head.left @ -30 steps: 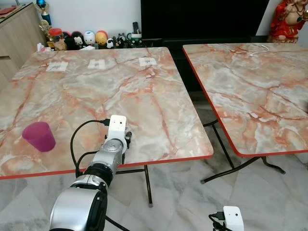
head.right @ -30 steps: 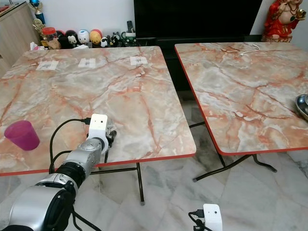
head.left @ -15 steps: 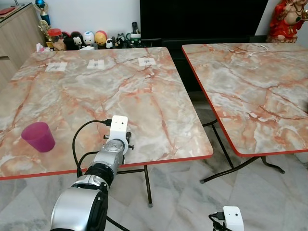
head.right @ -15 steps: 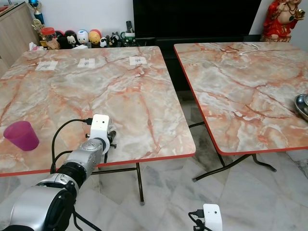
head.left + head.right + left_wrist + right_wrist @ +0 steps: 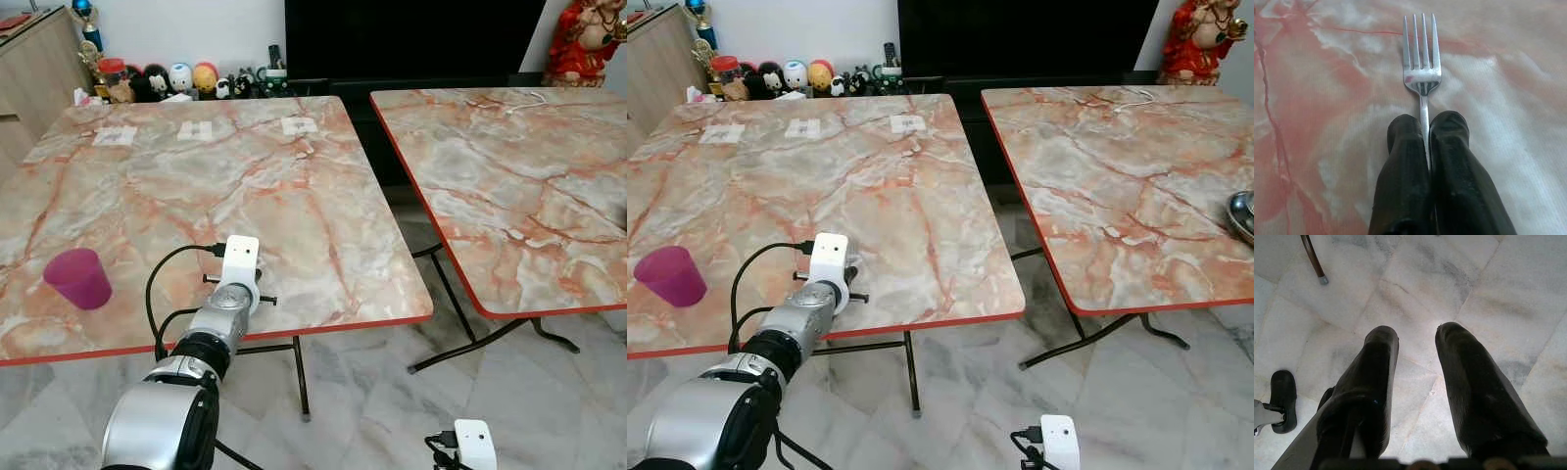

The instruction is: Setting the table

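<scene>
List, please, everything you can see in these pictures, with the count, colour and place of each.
Tables: two, orange-grey marble pattern with red rims, side by side.
Cup: one, magenta, near the front left of the left table.
Fork: one, silver, clamped by its handle, its tines out over the left table.
Paper slips: three, white, in a row along the left table's far side.
Cable: one, white, far side of the right table.
Metal bowl: one, silver, right table's right side.
Figurines: several, mixed colours, on the shelf behind.
Statue: one, red, far right.
Left gripper: fingers shut on the fork.
Right gripper: fingers apart, over the floor.
</scene>
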Available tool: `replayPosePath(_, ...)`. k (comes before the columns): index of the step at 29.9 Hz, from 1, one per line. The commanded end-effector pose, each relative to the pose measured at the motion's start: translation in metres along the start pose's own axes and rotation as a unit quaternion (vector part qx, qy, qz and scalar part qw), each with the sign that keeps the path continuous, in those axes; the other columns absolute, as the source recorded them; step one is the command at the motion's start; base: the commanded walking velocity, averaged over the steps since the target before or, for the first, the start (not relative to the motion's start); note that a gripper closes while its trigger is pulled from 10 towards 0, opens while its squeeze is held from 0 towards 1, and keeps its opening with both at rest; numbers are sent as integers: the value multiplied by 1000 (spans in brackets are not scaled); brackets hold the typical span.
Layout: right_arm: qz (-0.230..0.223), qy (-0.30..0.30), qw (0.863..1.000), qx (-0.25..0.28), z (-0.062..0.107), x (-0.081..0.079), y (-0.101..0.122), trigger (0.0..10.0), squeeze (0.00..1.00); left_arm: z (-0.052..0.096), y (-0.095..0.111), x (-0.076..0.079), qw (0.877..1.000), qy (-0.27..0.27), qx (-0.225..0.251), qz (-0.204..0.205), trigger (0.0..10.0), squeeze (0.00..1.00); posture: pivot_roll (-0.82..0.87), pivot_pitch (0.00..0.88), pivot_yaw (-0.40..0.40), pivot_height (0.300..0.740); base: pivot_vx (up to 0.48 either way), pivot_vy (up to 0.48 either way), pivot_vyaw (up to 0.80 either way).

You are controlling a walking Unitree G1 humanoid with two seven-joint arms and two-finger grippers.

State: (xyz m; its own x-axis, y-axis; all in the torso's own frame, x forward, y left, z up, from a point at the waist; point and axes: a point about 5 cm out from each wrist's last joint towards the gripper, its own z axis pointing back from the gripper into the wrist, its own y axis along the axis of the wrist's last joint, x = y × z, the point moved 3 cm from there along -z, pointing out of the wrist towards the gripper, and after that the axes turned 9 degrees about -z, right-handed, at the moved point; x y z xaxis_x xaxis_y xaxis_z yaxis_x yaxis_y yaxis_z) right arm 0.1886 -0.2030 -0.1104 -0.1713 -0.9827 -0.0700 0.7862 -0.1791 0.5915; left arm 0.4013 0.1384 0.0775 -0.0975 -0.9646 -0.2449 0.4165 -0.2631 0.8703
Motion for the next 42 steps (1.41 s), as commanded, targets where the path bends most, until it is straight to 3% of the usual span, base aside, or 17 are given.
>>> replayPosePath(1, 3, -4, 1000, -7, 1, 2, -3, 10000, 0, 3, -35, 7, 998, -13, -60, 3, 0, 0, 78, 0, -47, 740, 0, 0, 0)
replayPosePath(8, 3, -3, 1000, -8, 0, 2, -3, 10000, 0, 3, -37, 4, 998, -5, -58, 2, 0, 0, 78, 0, -47, 740, 0, 0, 0)
replayPosePath(12, 4, -3, 1000, -8, 1, 2, -3, 10000, 0, 3, -32, -3, 999, 15, -31, 26, 0, 0, 79, 0, -50, 740, 0, 0, 0)
replayPosePath(14, 4, -3, 1000, -8, 1, 3, -3, 10000, 0, 3, -16, -10, 998, 32, 18, 43, 0, 0, 80, 0, -50, 740, 0, 0, 0)
replayPosePath(17, 4, -3, 1000, -9, 1, 3, -3, 10000, 0, 4, -10, -13, 997, 39, 37, 48, 0, 0, 80, 0, -50, 740, 0, 0, 0)
replayPosePath(19, 4, -3, 1000, -9, 1, 3, -4, 10000, 0, 10, 9, -22, 990, 53, 111, 70, 392, 0, 78, 0, -43, 740, 0, 0, 0)
replayPosePath(20, 4, -3, 1000, -9, 1, 3, -4, 10000, 0, 10, 9, -22, 990, 53, 111, 70, 392, 0, 78, 0, -43, 740, 0, 0, 0)
replayPosePath(21, 4, -3, 1000, -9, 1, 3, -4, 10000, 0, 14, 16, -26, 985, 57, 143, 82, 392, 0, 78, 0, -43, 740, 0, 0, 0)
replayPosePath(22, 4, -3, 1000, -9, 1, 3, -5, 10000, 0, 20, 22, -31, 978, 65, 179, 80, 7765, 0, 79, 0, -42, 740, 0, 0, 0)
replayPosePath(23, 4, -3, 1000, -10, 1, 3, -5, 10000, 0, 28, 26, -36, 972, 70, 208, 81, 10000, 0, 78, 0, -39, 740, 0, 0, 0)
replayPosePath(28, 4, -4, 1000, -10, 1, 3, -6, 10000, 0, 45, 30, -47, 960, 79, 257, 73, 10000, 0, 78, 0, -36, 740, 0, 0, 0)
replayPosePath(29, 4, -4, 1000, -11, 2, 4, -6, 10000, 0, 61, 32, -53, 953, 80, 288, 54, 10000, 0, 77, 0, -33, 740, 0, 0, 0)
replayPosePath(31, 5, -4, 1000, -12, 2, 4, -7, 10000, 0, 75, 33, -59, 946, 85, 312, 32, 10000, 0, 79, 0, -34, 740, 0, 0, 0)
replayPosePath(36, 8, -4, 1000, -12, 2, 4, -7, 10000, 0, 89, 25, -65, 941, 95, 326, 9, 10000, 0, 82, 0, -34, 740, 0, 0, 0)
replayPosePath(42, 10, -5, 1000, -11, 2, 5, -6, 10000, 0, 95, 21, -58, 942, 82, 325, 15, 10000, 0, 79, 0, -31, 740, 0, 0, 0)
